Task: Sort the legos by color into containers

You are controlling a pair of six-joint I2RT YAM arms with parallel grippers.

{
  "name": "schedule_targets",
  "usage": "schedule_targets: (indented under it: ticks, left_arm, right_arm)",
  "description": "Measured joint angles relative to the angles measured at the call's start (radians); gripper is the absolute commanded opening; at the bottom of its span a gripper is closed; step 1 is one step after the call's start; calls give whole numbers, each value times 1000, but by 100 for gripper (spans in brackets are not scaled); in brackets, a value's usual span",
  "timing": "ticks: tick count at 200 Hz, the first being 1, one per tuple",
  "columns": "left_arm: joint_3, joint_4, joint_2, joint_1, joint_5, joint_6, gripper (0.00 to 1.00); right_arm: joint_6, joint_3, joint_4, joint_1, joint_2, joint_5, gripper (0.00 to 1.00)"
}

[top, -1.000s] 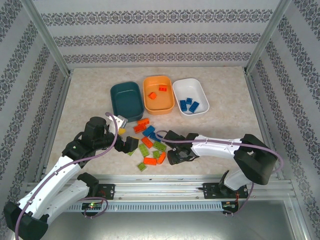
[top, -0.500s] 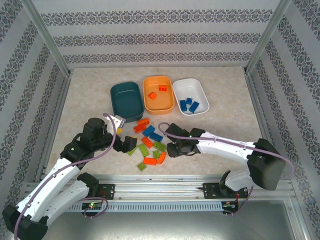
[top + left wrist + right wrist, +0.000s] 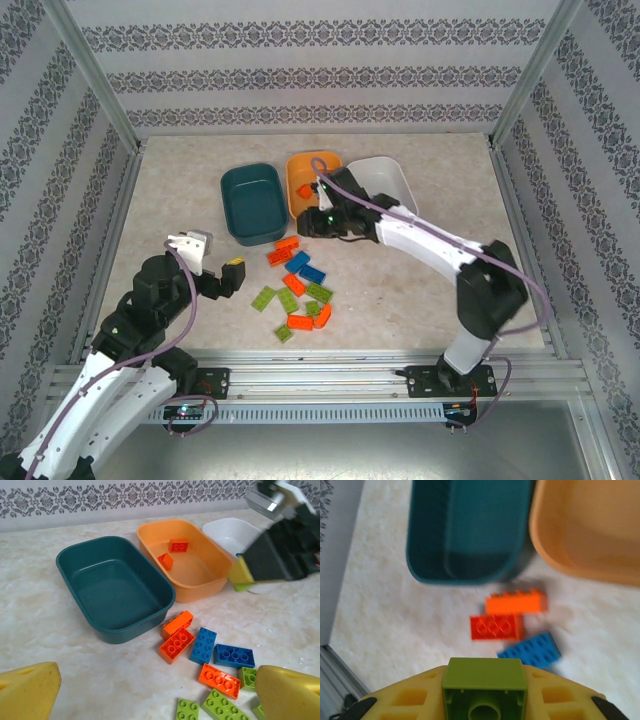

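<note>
My right gripper (image 3: 313,222) is shut on a lime green lego (image 3: 485,677) and hangs above the near ends of the dark teal tub (image 3: 252,203) and the orange tub (image 3: 303,177). The teal tub (image 3: 70,562) holds nothing. Two orange bricks (image 3: 178,545) lie in the orange tub (image 3: 212,582). The white tub (image 3: 390,178) is partly covered by the right arm. Loose green, orange and blue legos (image 3: 300,285) lie scattered in front of the tubs. My left gripper (image 3: 225,272) stands open to the left of that pile, its yellow fingers (image 3: 30,690) wide apart with nothing between them.
Patterned walls and metal posts close in the table on three sides. The right arm (image 3: 430,245) reaches diagonally over the table's right half. Bare tabletop (image 3: 160,190) lies left of the teal tub and right of the white one.
The right gripper has swung from the front of the pile back toward the tubs, carrying the green lego. The left gripper has drawn back to the left, away from the pile.
</note>
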Motion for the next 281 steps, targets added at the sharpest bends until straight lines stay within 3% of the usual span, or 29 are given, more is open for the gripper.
schedule_targets:
  ticks: [59,95,120,146,177,240,281]
  left_arm:
    - [0,-15,28,0,-34,3,100]
    - [1,-18,48,0,-33,3,100]
    - [19,-39,93,0,-35,-2,100]
    - [71,-89,159,0,-54,-24,100]
    - [127,-134,246,0,-21,-46,100]
    - [238,-280,451,-9,167,-148,99]
    - [188,-286,595,-47,230,-189,94]
  right_arm:
    - [7,492,9,-13,411,-48,31]
    - [-1,796,-33,-13,610,-49,55]
    - [-7,957,-86,-13,695,-43,60]
    - [-18,993,-129,-13,687,-34,62]
    - [-51,733,-127,-12,492,-9,63]
    - [-62,-111,-31,-13,-259,45,65]
    - [-52,-449,-19,-13,-519,48,65]
